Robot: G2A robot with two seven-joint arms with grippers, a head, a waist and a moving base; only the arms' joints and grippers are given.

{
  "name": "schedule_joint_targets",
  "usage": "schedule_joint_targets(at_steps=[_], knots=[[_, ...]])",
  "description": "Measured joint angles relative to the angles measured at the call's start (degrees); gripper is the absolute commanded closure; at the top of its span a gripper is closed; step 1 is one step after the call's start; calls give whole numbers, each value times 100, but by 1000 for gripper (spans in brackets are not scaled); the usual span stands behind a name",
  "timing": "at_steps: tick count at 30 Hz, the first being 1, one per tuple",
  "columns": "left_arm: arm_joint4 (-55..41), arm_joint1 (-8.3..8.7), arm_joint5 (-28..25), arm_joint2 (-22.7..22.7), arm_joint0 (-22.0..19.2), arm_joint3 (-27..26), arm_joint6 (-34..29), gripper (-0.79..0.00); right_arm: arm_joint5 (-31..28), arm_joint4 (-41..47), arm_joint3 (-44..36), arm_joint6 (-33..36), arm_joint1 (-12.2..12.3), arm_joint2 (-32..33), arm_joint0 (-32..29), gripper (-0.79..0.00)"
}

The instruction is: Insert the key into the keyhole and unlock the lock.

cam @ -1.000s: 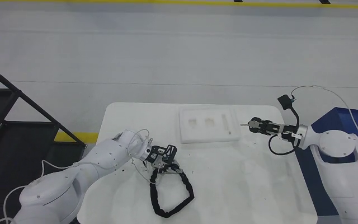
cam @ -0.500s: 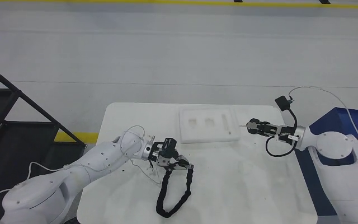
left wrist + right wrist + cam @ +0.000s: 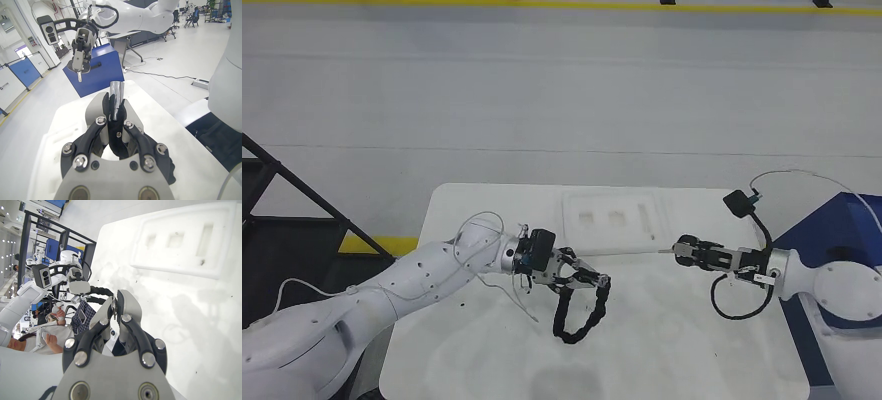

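My left gripper (image 3: 560, 272) is shut on the lock's chrome cylinder (image 3: 116, 98), which sticks out past the fingers. The lock's black cable loop (image 3: 582, 315) hangs below it over the middle of the white table (image 3: 692, 340). My right gripper (image 3: 682, 248) is shut on the small metal key (image 3: 114, 308), whose blade (image 3: 657, 250) points at the lock. A gap remains between key and cylinder. In the left wrist view the right gripper (image 3: 81, 62) hangs beyond the cylinder with the key (image 3: 79, 76) pointing down. In the right wrist view the cylinder (image 3: 79, 297) faces the key.
A white foam tray (image 3: 610, 222) with shallow recesses lies at the table's back edge, just behind both grippers. A blue cabinet (image 3: 842, 215) stands off the table's right side. A black frame (image 3: 282, 180) stands to the left.
The left arm has lifted the lock and carried it right, toward the table's middle, the cable loop swinging along. The right gripper has brought the key left and nearer, closing the gap.
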Motion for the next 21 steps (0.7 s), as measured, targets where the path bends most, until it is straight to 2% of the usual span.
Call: schedule_joint_targets(at_steps=[5,12,21], knots=[[-290,-108,-30,0,-120,-29,-30,0,6,202,-259,-124,14,176,-192,0],[-795,-293,-126,0,-310,206,-127,0,-66,284,-319,-255,15,242,-248,0],[-793,-298,-133,0,-314,217,-133,0,-65,283,-319,-255,14,241,-248,0]])
